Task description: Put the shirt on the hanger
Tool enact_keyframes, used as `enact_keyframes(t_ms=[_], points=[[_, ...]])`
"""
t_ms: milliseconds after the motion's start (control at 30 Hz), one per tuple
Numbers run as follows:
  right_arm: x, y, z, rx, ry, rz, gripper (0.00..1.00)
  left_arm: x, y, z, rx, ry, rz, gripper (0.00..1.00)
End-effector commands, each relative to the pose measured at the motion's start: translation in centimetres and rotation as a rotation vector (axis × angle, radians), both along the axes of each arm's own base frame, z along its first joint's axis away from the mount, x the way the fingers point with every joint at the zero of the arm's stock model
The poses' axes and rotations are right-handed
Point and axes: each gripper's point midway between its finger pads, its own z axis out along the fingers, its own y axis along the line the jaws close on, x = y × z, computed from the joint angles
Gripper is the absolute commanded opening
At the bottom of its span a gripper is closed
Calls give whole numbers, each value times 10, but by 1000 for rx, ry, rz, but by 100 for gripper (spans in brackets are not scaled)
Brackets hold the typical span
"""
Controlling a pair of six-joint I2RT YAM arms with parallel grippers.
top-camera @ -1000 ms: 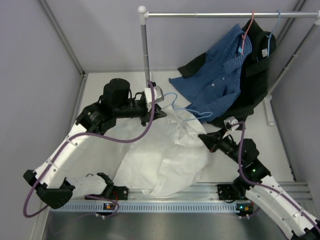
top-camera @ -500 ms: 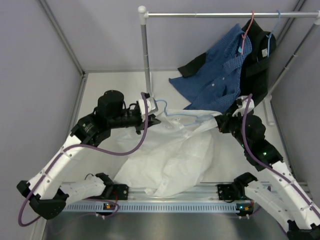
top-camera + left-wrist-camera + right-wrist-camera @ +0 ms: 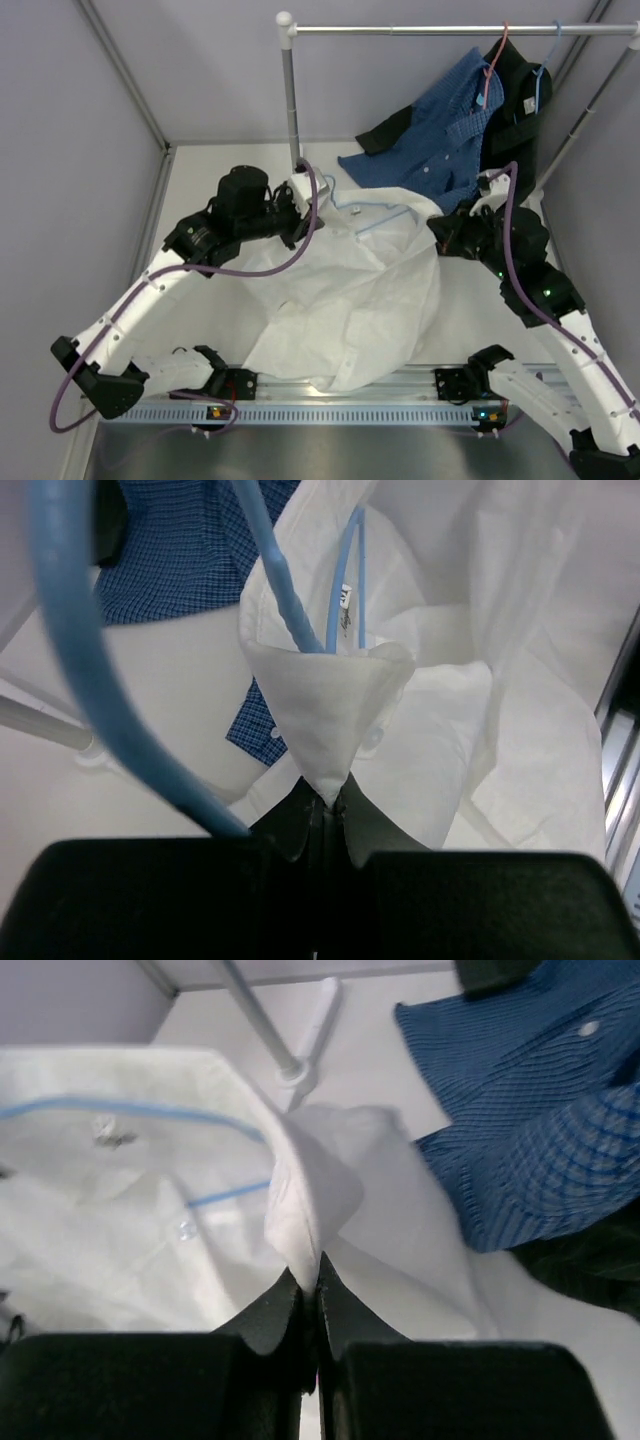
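Note:
The white shirt [image 3: 350, 290] hangs lifted between both grippers, its lower part resting on the table. The light-blue wire hanger [image 3: 372, 214] lies inside its top, with the hook [image 3: 325, 190] near the left gripper. My left gripper [image 3: 306, 218] is shut on the shirt's collar fold [image 3: 325, 715], and the hanger wire [image 3: 290, 595] runs into the collar beside the label. My right gripper [image 3: 440, 240] is shut on a fold of the shirt's shoulder edge [image 3: 305, 1195]; the hanger wire [image 3: 130, 1110] shows through the cloth.
A clothes rail [image 3: 420, 28] on a pole [image 3: 291, 100] stands at the back. A blue patterned shirt [image 3: 440, 140] on a red hanger and a black garment [image 3: 515, 110] on a blue hanger hang at the right, just behind the right gripper.
The right gripper has risen and moved back with the shirt, the right arm swinging up to the right. The shirt is now stretched out between the grippers over the hanger.

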Motion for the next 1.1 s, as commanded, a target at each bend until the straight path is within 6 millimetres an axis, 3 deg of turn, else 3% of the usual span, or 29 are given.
enact_keyframes(t_ms=[0, 33, 67, 100, 167, 267, 367, 433, 467, 500, 533, 567, 700, 733, 800, 867, 1067], points=[[-34, 41, 28, 257, -50, 220, 0, 40, 0, 52, -170, -16, 250, 0], [-43, 56, 7, 294, -1, 291, 0, 44, 0, 58, -238, 26, 307, 0], [-55, 70, 6, 347, 20, 347, 0, 48, 0, 76, -314, -5, 333, 0], [-60, 79, 1, 356, 24, 381, 0, 48, -4, 79, -350, -2, 322, 0], [-68, 105, -14, 306, 18, 448, 0, 28, -24, 98, -434, 4, 162, 0], [-68, 125, -40, 173, 44, 474, 0, 12, -40, 105, -457, 28, 27, 0], [-56, 122, -66, 82, 62, 423, 0, 5, -47, 100, -455, 51, -29, 0], [-38, 99, -74, 2, 25, 290, 0, 11, -43, 93, -458, 53, 16, 0], [-36, 94, -76, -11, 15, 268, 4, 12, -41, 90, -458, 50, 29, 0], [-36, 92, -75, -16, 5, 264, 14, 13, -39, 92, -464, 32, 34, 0], [-38, 91, -72, -19, -3, 271, 29, 12, -38, 90, -459, 25, 31, 0], [-45, 87, -67, -12, -9, 283, 53, 11, -37, 83, -445, 18, 26, 0], [-91, 80, -28, 63, -98, 458, 70, 12, -28, 68, -394, -45, 37, 0], [-100, 70, -8, 72, -154, 464, 76, 9, -28, 67, -388, -51, 19, 0], [-106, 58, -5, 26, -158, 459, 80, 1, -30, 58, -365, -54, -35, 0], [-101, 50, 19, 1, -217, 430, 83, -14, -37, 53, -365, -26, -127, 0], [-87, 87, 86, -33, -307, 548, 84, -44, -48, 39, -344, 1, -333, 0]])
